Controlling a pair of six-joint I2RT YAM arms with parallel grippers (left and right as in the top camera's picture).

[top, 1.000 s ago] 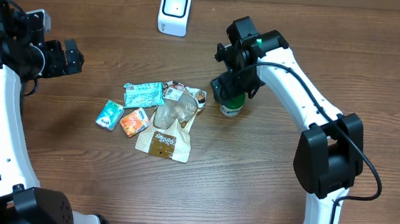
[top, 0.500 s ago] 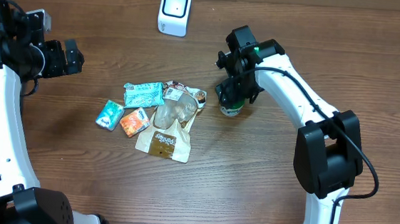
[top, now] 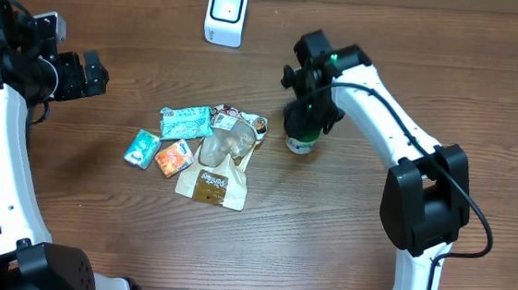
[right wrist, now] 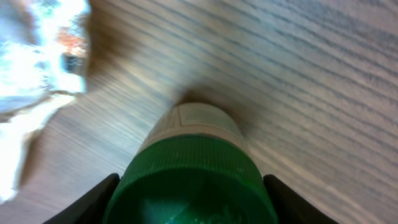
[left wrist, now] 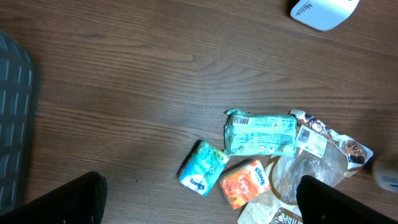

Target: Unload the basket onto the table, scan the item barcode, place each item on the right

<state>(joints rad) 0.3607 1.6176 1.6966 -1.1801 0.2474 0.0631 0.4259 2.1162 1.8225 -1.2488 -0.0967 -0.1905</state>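
And the right gripper (top: pixel 305 119) sat over the green-capped bottle (top: pixel 300 145), upright on the bench (top: pixel 123 227) just right of the snack packets (top: pixel 212 151), jaws flanking the cap though whether they clamped it I couldn't tell, while the left gripper (top: pixel 94 75) hung wide open, empty.

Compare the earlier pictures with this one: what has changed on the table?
The right gripper has shifted slightly over the bottle and narrowed its jaws around the green cap; whether it grips yet cannot be told. The bottle stands roughly where it was. The left gripper stayed open, off to the side; the packets and white scanner have not moved.
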